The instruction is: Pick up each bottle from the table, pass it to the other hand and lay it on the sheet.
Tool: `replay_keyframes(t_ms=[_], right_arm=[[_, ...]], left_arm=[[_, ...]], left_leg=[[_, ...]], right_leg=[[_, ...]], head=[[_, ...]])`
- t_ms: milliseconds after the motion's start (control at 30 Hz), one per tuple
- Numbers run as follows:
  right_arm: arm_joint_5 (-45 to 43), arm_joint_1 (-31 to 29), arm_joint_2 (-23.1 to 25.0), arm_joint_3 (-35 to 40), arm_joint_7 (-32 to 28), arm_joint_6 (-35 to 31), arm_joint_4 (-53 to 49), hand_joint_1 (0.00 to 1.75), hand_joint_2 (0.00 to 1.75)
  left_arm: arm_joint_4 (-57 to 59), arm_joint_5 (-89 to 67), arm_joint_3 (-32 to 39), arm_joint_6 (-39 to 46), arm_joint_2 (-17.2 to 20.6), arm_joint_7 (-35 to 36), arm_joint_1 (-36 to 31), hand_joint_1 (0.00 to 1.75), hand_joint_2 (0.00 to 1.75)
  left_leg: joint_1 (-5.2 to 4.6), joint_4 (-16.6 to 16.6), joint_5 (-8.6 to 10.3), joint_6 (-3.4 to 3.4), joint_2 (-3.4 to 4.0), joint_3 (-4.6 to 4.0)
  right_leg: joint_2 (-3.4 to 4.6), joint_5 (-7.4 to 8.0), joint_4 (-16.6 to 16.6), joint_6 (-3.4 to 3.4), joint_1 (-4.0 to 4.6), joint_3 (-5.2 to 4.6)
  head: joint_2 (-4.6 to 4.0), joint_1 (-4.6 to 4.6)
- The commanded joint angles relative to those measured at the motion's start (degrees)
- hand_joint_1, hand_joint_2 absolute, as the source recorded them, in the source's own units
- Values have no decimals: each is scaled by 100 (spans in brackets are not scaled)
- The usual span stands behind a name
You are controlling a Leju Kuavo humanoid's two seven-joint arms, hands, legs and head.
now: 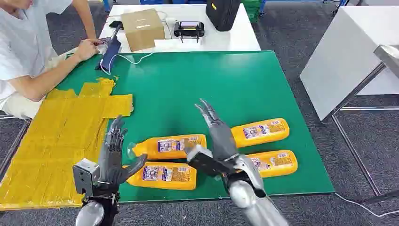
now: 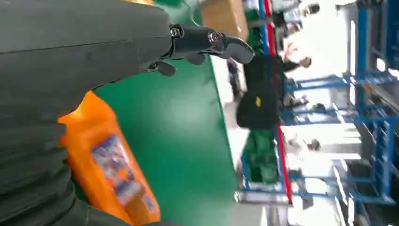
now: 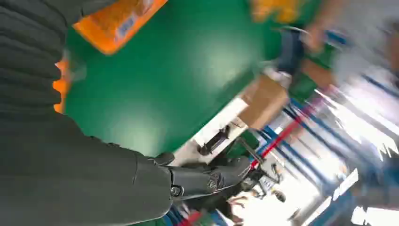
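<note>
Green surface (image 1: 226, 84) carries, from the left, a yellow sheet (image 1: 51, 141) with no bottle on it, left hand (image 1: 113, 155) and right hand (image 1: 219, 136) fingers apart and holding nothing, and four bottles (image 1: 167, 147) not yet moved.

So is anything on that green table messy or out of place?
The yellow sheet looks odd: its far end is crumpled and ragged, with flaps sticking out over the green mat. The four orange bottles all lie on their side on the mat, none on the sheet yet. Nothing looks spilled.
</note>
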Motion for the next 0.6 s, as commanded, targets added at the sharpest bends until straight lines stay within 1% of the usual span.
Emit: replay_keyframes(t_ms=[33, 233, 400, 433, 467, 567, 600], right_arm=[[281, -1284, 36, 752, 158, 33, 1774, 0, 175], [284, -1255, 20, 759, 155, 26, 1740, 0, 175], [284, -1255, 20, 759, 155, 26, 1740, 0, 175], [586, -1351, -48, 911, 342, 79, 1794, 0, 175], [795, -1509, -6, 1027, 469, 121, 1964, 0, 175], [1259, -2089, 334, 1191, 617, 134, 2964, 0, 175], [1299, -2163, 379, 1196, 626, 122, 3079, 0, 175]], left_arm=[[439, 34, -36, -69, -32, 77, -396, 0, 175], [429, 34, -33, -68, -35, 77, -386, 0, 175], [429, 34, -33, -68, -35, 77, -386, 0, 175], [438, 47, -39, -103, -34, 65, -405, 0, 175], [437, 52, -6, -101, -44, 64, -432, 0, 175], [476, 145, 110, -170, -60, 59, -572, 0, 175], [482, 159, 133, -169, -60, 56, -594, 0, 175]], left_leg=[[6, -3, 3, -6, -8, 19], [6, 0, -5, -5, -12, 23], [4, -2, 0, -4, -14, 8], [8, 2, -5, -7, -15, 15], [5, -2, 0, -5, -14, 8], [3, 4, 0, -5, -1, 2], [7, 8, -6, -8, 6, 10]], right_leg=[[16, -3, -6, -6, 2, 22], [21, -9, -3, -3, 0, 34], [12, -5, -3, -1, 1, 18], [21, -10, -2, -5, 3, 27], [15, -5, -3, -2, 1, 18], [26, -1, 4, -2, 0, 8], [43, -4, 7, -6, 2, 13]], head=[[0, 4], [0, 2], [0, 0], [0, 2], [0, 0], [0, 2], [0, 0]])
